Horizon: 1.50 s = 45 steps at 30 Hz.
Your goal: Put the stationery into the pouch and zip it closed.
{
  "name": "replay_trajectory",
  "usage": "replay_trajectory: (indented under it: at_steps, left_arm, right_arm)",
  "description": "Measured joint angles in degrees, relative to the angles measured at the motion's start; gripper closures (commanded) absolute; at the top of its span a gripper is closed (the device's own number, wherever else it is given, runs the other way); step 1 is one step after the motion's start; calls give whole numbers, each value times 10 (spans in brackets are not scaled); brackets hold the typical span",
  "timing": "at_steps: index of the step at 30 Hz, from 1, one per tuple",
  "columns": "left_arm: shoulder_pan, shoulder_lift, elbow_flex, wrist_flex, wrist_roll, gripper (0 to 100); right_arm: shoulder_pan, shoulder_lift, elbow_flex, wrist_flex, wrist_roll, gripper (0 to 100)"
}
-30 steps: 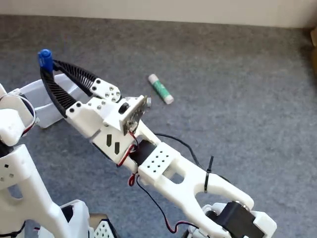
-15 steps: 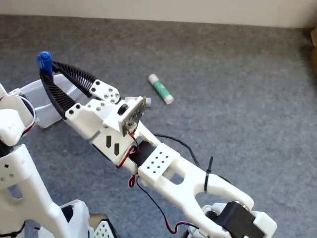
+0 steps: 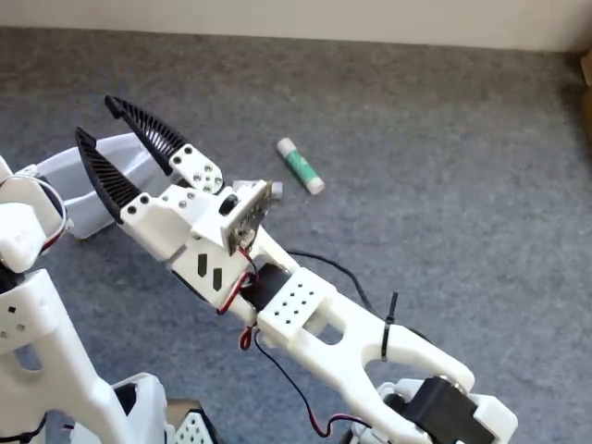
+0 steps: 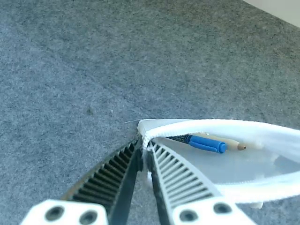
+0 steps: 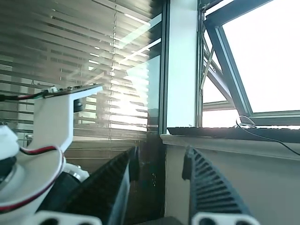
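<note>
A translucent white pouch [image 3: 69,190] lies open on the grey carpet at the left. My left gripper [image 4: 143,144] is shut on the pouch's rim [image 4: 201,124], holding the mouth open. Inside lie a blue pen [image 4: 206,143] and a pale pencil [image 4: 234,145]. My right gripper [image 3: 97,120] hangs above the pouch, open, with nothing between its black ribbed fingers. In its own wrist view the right gripper [image 5: 161,157] points at a window. A green glue stick [image 3: 301,166] with a white cap lies on the carpet, to the right of the pouch.
The left arm's white body [image 3: 28,277] stands at the near left, the right arm's links [image 3: 324,324] cross the near middle with loose black cable. Grey carpet [image 3: 462,139] spreads to the right and back. A pale wall runs along the far edge.
The right gripper held a blue pen at its fingertips over the pouch. Its fingers have now spread apart and the pen has left them.
</note>
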Motion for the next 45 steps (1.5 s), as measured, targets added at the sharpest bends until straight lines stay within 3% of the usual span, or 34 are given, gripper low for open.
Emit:
replay_trajectory:
  at_steps: [4, 16, 24, 32, 37, 45]
  left_arm:
    - [0, 0, 0, 0, 0, 993]
    - [0, 0, 0, 0, 0, 993]
    - [0, 0, 0, 0, 0, 993]
    - [0, 0, 0, 0, 0, 993]
    - [0, 0, 0, 0, 0, 993]
    - [0, 0, 0, 0, 0, 993]
  right_arm:
    - [0, 0, 0, 11, 0, 854]
    - [15, -7, -2, 197, 0, 854]
    - [74, -68, -91, 409, -76, 854]
    - [136, -71, -261, 683, -81, 854]
    - [184, -71, -346, 795, -81, 854]
    - [212, -25, -430, 897, 12, 854]
